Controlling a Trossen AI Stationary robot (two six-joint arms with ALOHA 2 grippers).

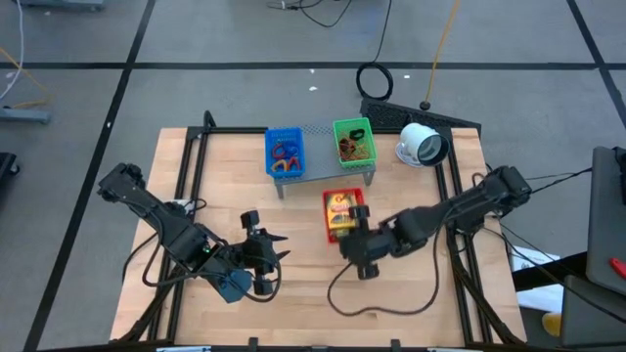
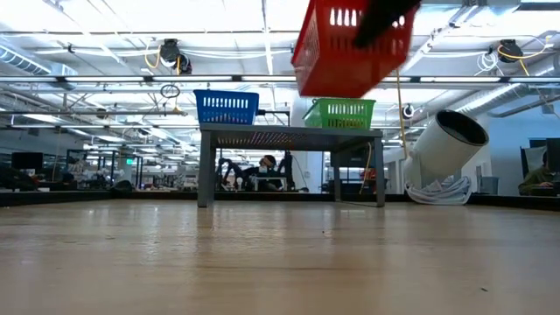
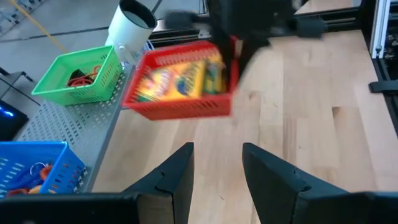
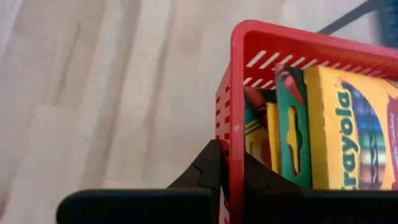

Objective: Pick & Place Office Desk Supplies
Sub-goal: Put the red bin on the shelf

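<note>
Red plastic basket (image 1: 341, 213) of yellow crayon boxes (image 4: 356, 135) hangs clear of the tabletop, its wall pinched by the right gripper (image 4: 229, 167) at six o'clock of the grey perforated shelf (image 1: 323, 166). Left gripper (image 3: 216, 171) waits at eight o'clock, jaws spread, empty. Judged mid-carry; next calls for a level set-down beside the green basket (image 1: 353, 143).

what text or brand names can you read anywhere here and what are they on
"crayola", on the yellow crayon box standing in the red basket that the right gripper pinches by its rim.
Print on the boxes in the left wrist view: too blurred to read.
Blue basket, green basket, white round device: no readable text.
</note>
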